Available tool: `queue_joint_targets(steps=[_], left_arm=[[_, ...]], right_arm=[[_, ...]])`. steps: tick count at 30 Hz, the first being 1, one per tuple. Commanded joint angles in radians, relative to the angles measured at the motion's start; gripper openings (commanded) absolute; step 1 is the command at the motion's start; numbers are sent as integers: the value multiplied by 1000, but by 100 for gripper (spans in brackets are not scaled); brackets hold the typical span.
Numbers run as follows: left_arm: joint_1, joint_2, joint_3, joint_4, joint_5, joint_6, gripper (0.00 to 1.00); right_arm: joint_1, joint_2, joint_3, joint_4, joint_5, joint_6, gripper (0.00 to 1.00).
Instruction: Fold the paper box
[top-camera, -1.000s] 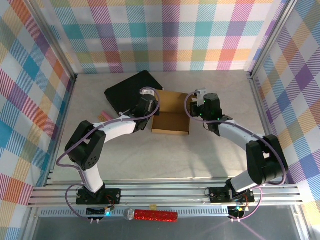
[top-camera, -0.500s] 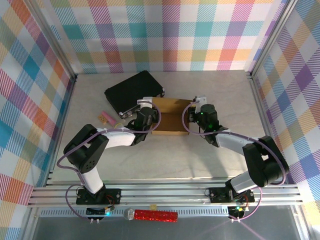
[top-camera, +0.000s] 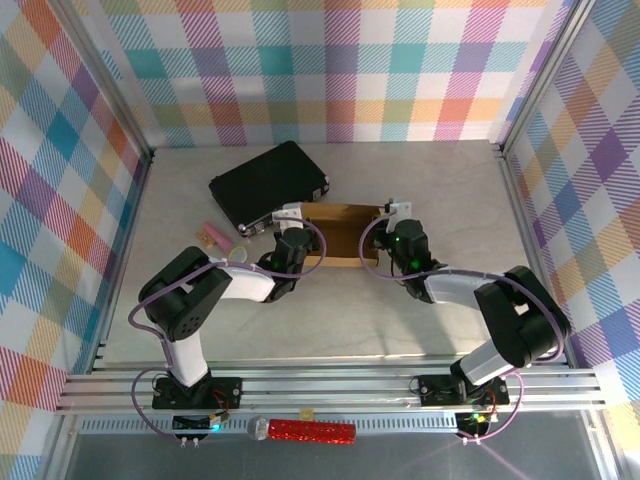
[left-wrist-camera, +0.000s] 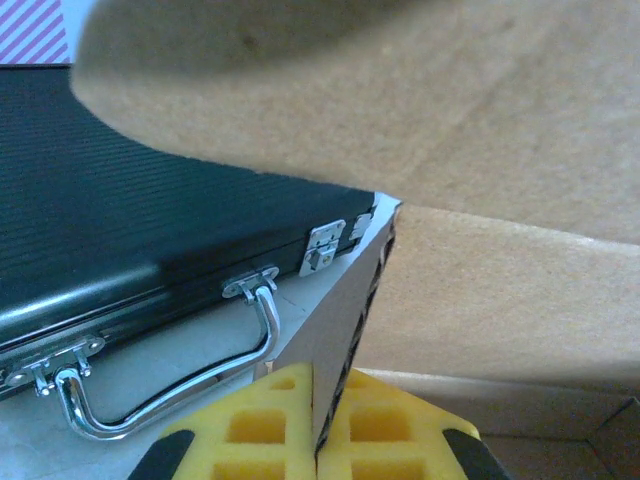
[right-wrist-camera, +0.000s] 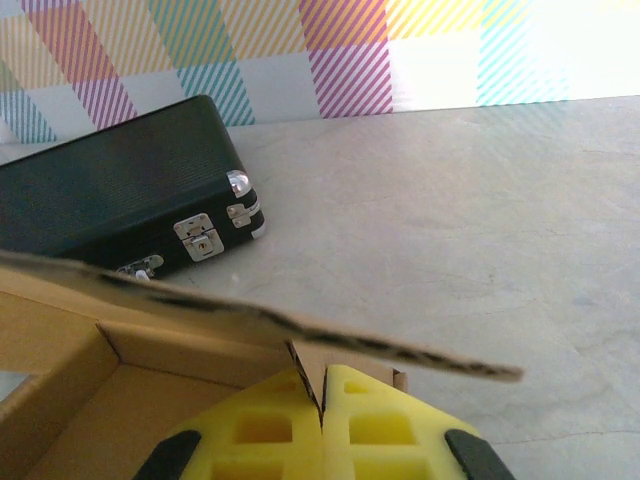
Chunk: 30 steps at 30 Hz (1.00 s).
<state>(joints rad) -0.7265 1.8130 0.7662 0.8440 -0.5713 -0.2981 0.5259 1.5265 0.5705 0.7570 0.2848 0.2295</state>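
Left hand (left-wrist-camera: 318, 400) and right hand (right-wrist-camera: 322, 400) each clamp 1 end wall of the paper box (top-camera: 345, 235), which sits on the tabletop (top-camera: 400, 310) just beside the black case (top-camera: 268, 183). If the 2 pull unevenly, the thin cardboard could crease off its score lines or tear at the pinch. Pushed back, it could jam against the case. Each hand's yellow fingers (right-wrist-camera: 370, 420) are closed down, with only the wall's thickness between them.
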Motion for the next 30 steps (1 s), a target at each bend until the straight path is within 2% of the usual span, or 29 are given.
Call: queue_joint_targets(steps=[1,5,12,18,22,30], left_arm=[[-52,54,-44,-82,85,-31,0],[-56,38,-68,-91,83,-50,0],[-56,-11,-53,-196,119,-79,0],[-56,-68,48,-432,129,-106,0],[-57,-70,77,-508,137,-142,0],[-56,-36,2,-410,149,-199,0]], right_arm=[[47,48,-57,-76,-68,54,0],[55,18,-40,-117,-54,78,0],[65,-20,116,-431,4,166,0],[77,-17,194,-605,51,239,0],[86,-6,178,-580,57,267,0],[108,18,105,-482,49,299,0]])
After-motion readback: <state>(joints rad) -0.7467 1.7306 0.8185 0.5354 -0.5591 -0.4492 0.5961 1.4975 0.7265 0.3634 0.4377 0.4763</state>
